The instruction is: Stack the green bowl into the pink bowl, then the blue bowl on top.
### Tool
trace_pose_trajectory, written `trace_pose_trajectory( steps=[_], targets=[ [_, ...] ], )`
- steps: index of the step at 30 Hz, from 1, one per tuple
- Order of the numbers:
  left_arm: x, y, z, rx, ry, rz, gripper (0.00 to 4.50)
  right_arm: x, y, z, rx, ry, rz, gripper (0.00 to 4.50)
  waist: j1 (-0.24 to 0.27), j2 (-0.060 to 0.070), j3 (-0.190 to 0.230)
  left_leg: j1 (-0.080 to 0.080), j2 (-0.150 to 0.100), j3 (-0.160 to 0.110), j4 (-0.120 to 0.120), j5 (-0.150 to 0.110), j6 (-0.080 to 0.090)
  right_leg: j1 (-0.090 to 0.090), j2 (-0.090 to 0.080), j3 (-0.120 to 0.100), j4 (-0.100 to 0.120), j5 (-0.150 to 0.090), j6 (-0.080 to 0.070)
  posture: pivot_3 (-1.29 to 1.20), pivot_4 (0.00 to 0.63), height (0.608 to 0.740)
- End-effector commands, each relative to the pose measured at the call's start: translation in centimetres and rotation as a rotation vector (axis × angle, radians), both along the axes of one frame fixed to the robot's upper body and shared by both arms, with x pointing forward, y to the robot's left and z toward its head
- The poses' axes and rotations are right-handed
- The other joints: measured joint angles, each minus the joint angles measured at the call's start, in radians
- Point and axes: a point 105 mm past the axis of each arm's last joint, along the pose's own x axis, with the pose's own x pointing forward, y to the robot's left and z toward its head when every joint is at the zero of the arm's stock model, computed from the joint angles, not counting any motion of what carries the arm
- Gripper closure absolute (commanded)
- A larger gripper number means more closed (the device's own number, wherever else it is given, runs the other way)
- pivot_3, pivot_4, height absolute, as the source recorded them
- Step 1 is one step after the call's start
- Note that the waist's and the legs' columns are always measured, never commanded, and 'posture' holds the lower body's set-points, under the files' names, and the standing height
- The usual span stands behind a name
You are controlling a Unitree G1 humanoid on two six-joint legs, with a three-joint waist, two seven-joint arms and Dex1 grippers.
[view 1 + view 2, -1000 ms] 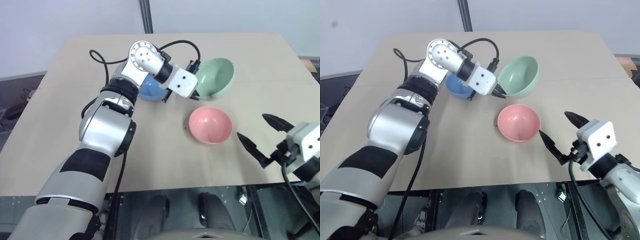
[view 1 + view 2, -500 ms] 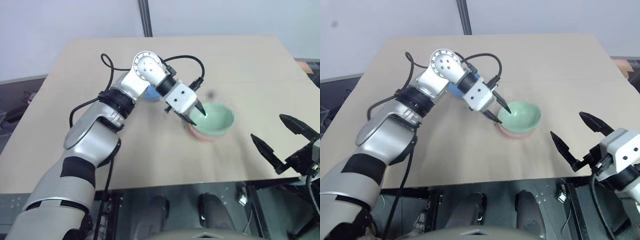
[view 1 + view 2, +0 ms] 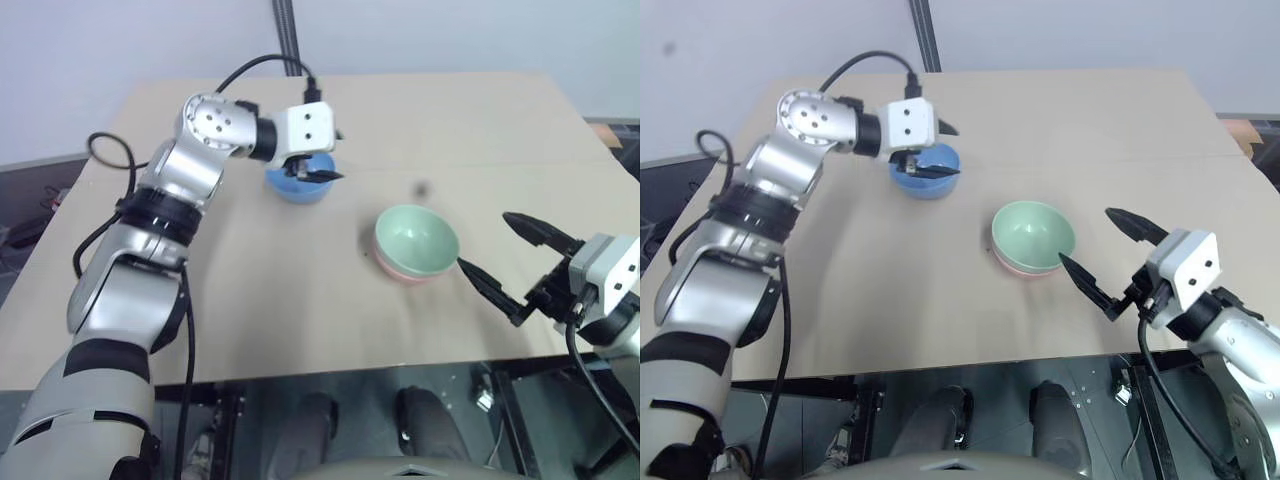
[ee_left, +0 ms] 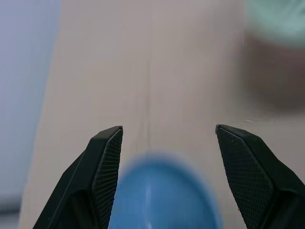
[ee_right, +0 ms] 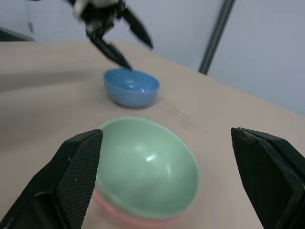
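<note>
The green bowl [image 3: 417,236] now sits nested in the pink bowl [image 3: 405,271] mid-table, and the left gripper [image 3: 318,166], fingers spread and empty, has swung over the blue bowl [image 3: 298,186]

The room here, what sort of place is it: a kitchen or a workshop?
Probably a lab or test space, not a kitchen: a bare tan table before a plain pale wall, with a metal post behind it and three plastic bowls on it.
</note>
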Motion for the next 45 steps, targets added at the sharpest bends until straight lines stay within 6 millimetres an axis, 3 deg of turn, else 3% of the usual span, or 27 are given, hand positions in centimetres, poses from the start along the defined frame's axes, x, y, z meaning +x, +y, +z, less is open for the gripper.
trace_pose_trajectory(
  steps=[1, 4, 13, 16, 19, 20, 21, 22, 31, 38, 45],
  targets=[
    [0.5, 2.1, 0.2, 0.055, -0.092, 0.14, 1.21, 0.2, 0.7, 0.5, -0.003, -0.02, 0.063, 0.0, 0.001, 0.0, 0.0, 0.0, 0.0, 0.0, 0.0, 0.0, 0.0, 0.0, 0.0, 0.0, -0.001, 0.0, 0.0, 0.0, 0.15, 0.74],
    [0.8, 2.9, -1.0, 0.116, -0.093, 0.173, 1.21, 0.6, 0.7, 0.5, -0.01, -0.02, 0.083, 0.0, 0.005, 0.0, 0.0, -0.001, 0.0, -0.001, 0.0, 0.0, 0.0, 0.0, 0.0, -0.001, -0.002, 0.0, 0.0, 0.0, 0.15, 0.74],
    [1.0, 1.2, -4.4, 0.235, -0.009, 0.126, 1.21, 0.6, 0.6, 0.3, -0.019, -0.016, 0.079, 0.0, 0.003, 0.0, 0.0, -0.002, 0.0, -0.001, -0.001, 0.0, 0.0, 0.0, 0.0, -0.001, -0.005, 0.001, -0.001, 0.0, 0.15, 0.74],
    [1.0, 0.8, -5.3, 0.257, 0.014, 0.117, 1.99, 0.5, 0.5, 0.1, -0.02, -0.01, 0.066, 0.0, 0.001, 0.0, 0.0, -0.002, 0.0, -0.001, -0.001, 0.0, 0.0, 0.0, 0.0, -0.001, -0.005, 0.001, -0.001, 0.0, 0.15, 0.74],
    [1.0, 0.6, -5.4, 0.26, 0.017, 0.112, 3.31, 0.5, 0.5, -0.1, -0.021, -0.008, 0.06, 0.0, 0.001, 0.0, 0.0, -0.002, 0.0, -0.001, -0.001, 0.0, 0.0, 0.0, 0.0, -0.001, -0.005, 0.001, -0.001, 0.0, 0.15, 0.74],
    [1.0, 0.5, -5.4, 0.257, 0.017, 0.11, 3.96, 0.5, 0.5, -0.1, -0.021, -0.008, 0.059, 0.0, 0.001, 0.0, 0.0, -0.002, 0.0, -0.001, -0.001, 0.0, 0.0, 0.0, 0.0, -0.001, -0.005, 0.001, -0.001, 0.0, 0.15, 0.74],
    [1.0, 0.5, -5.3, 0.256, 0.017, 0.108, 4.35, 0.5, 0.4, -0.2, -0.022, -0.008, 0.057, 0.0, 0.001, 0.0, 0.0, -0.002, 0.0, -0.001, -0.001, 0.0, 0.0, 0.0, 0.0, -0.001, -0.005, 0.001, -0.001, 0.0, 0.15, 0.74],
    [0.9, 0.5, -5.0, 0.25, 0.014, 0.108, 4.46, 0.5, 0.4, -0.1, -0.023, -0.008, 0.055, 0.0, 0.002, 0.0, 0.0, -0.002, 0.0, -0.001, -0.001, 0.0, 0.0, 0.0, 0.0, -0.001, -0.005, 0.001, -0.001, 0.0, 0.15, 0.74],
    [0.0, 0.7, -2.8, 0.206, -0.016, 0.109, 4.46, 1.0, 0.0, -0.3, -0.03, -0.011, 0.043, 0.0, 0.001, 0.0, 0.0, -0.002, 0.0, -0.001, -0.001, 0.0, 0.0, 0.0, 0.0, -0.001, -0.006, 0.001, -0.001, 0.0, 0.15, 0.74],
    [-0.6, 1.1, -2.2, 0.2, -0.049, 0.145, 1.42, 1.3, 0.0, -0.3, -0.036, -0.016, 0.053, 0.0, 0.002, 0.0, 0.0, -0.002, 0.0, -0.001, -0.001, 0.0, 0.0, 0.0, 0.0, -0.001, -0.006, 0.001, -0.001, 0.0, 0.15, 0.74],
    [-1.2, 2.1, -4.3, 0.269, -0.021, 0.226, 1.42, 1.0, 0.4, -0.3, -0.041, -0.006, 0.089, 0.0, 0.001, 0.0, 0.0, -0.002, 0.0, 0.0, -0.001, 0.0, 0.0, 0.0, 0.0, -0.001, -0.006, 0.001, -0.001, 0.0, 0.15, 0.74]
  ],
)
